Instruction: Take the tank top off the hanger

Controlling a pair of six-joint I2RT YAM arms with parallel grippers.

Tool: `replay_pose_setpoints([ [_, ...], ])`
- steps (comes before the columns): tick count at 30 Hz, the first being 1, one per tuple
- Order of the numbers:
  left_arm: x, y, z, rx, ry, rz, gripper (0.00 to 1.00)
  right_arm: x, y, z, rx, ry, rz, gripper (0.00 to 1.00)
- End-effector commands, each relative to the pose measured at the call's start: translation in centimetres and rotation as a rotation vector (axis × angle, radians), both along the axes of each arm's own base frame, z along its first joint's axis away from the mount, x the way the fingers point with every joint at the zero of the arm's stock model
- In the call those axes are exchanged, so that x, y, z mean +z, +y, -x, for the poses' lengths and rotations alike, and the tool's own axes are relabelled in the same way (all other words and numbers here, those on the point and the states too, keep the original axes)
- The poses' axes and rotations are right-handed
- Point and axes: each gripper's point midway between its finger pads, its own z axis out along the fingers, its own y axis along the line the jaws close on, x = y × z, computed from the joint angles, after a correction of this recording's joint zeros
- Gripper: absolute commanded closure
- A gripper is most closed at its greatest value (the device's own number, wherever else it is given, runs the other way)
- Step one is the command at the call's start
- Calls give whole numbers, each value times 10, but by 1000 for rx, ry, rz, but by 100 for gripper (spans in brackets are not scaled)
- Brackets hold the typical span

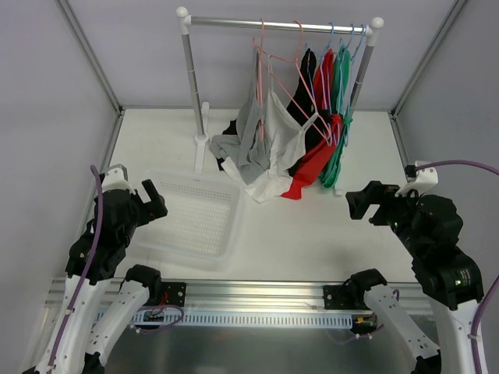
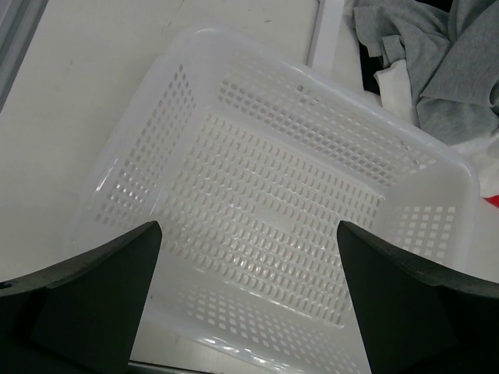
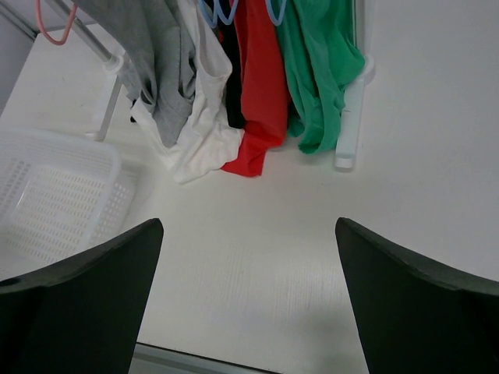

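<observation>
Several tank tops hang on a clothes rack [image 1: 234, 22] at the back: grey [image 1: 248, 128], white [image 1: 279, 148], black [image 1: 309, 70], red [image 1: 316, 160] and green [image 1: 340, 132]. The grey and white ones hang on pink hangers [image 1: 269, 62] and droop onto the table. My left gripper [image 1: 154, 199] is open and empty above a white basket [image 1: 195, 178]. My right gripper [image 1: 357, 204] is open and empty over bare table, well in front of the clothes. The right wrist view shows the grey [image 3: 156, 47], white [image 3: 207, 125], red [image 3: 261, 78] and green [image 3: 320, 70] tops ahead of the gripper [image 3: 247, 226].
The perforated basket [image 2: 156, 148] fills the left wrist view between the open fingers of the gripper [image 2: 245, 234], with grey cloth [image 2: 444, 70] beyond its far corner. The rack's upright posts [image 1: 196, 101] [image 3: 351, 117] stand on the table. White walls enclose the table.
</observation>
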Motion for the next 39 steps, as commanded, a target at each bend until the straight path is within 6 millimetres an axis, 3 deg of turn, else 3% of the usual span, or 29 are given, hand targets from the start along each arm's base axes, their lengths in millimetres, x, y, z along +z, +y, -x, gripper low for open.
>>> replay_pose_setpoints([
  [1, -1, -12, -12, -59, 21, 7, 1, 27, 18, -3, 74, -68, -75, 1],
  [3, -4, -18, -14, -90, 44, 14, 1, 32, 33, -7, 145, -62, -93, 0],
  [5, -9, -20, -16, -97, 68, 10, 2, 50, 56, -2, 275, -65, -133, 2],
  [8, -9, -21, -15, -104, 63, 16, 1, 67, 82, -21, 379, -19, -174, 7],
  [9, -10, -20, -15, -104, 61, 14, 1, 62, 92, -39, 396, 23, -172, 9],
  [11, -9, -20, -14, -101, 55, 13, 1, 73, 104, -52, 422, 27, -162, 12],
  [13, -10, -21, -15, -107, 60, 14, 1, 66, 123, -74, 441, 63, -111, 13],
  [14, -10, -21, -15, -109, 62, 14, 1, 83, 129, -78, 448, 24, -98, 13],
  [16, -11, -23, -16, -119, 66, 17, 1, 77, 146, -103, 438, 35, -27, 13],
  [17, -11, -24, -16, -122, 65, 19, 1, 81, 151, -110, 432, 24, -13, 13],
  [18, -12, -24, -15, -124, 68, 20, 1, 98, 154, -119, 413, -22, -10, 13],
  [19, -11, -25, -15, -128, 64, 21, 1, 91, 159, -136, 368, -14, 27, 13],
  [21, -12, -25, -15, -132, 63, 24, 1, 103, 161, -157, 308, -85, 56, 14],
  [23, -11, -25, -15, -132, 57, 25, 1, 93, 166, -183, 254, -80, 93, 14],
  [25, -12, -25, -15, -132, 63, 22, 1, 100, 174, -198, 241, -105, 92, 14],
  [26, -11, -25, -16, -131, 60, 23, 1, 86, 183, -213, 243, -74, 109, 14],
  [27, -11, -26, -16, -133, 62, 21, 1, 85, 189, -219, 248, -71, 109, 15],
  [28, -12, -25, -16, -132, 65, 20, 1, 96, 195, -223, 257, -93, 95, 17],
  [30, -13, -25, -17, -129, 71, 20, 1, 84, 209, -237, 273, -73, 113, 19],
  [31, -14, -26, -17, -131, 75, 19, 1, 98, 212, -239, 273, -101, 105, 19],
  [33, -16, -28, -18, -140, 85, 20, 1, 91, 220, -248, 273, -86, 121, 20],
  [35, -19, -28, -20, -144, 103, 17, 1, 99, 225, -253, 265, -110, 117, 20],
  [39, -20, -30, -21, -152, 109, 16, 1, 95, 232, -269, 233, -122, 137, 24],
])
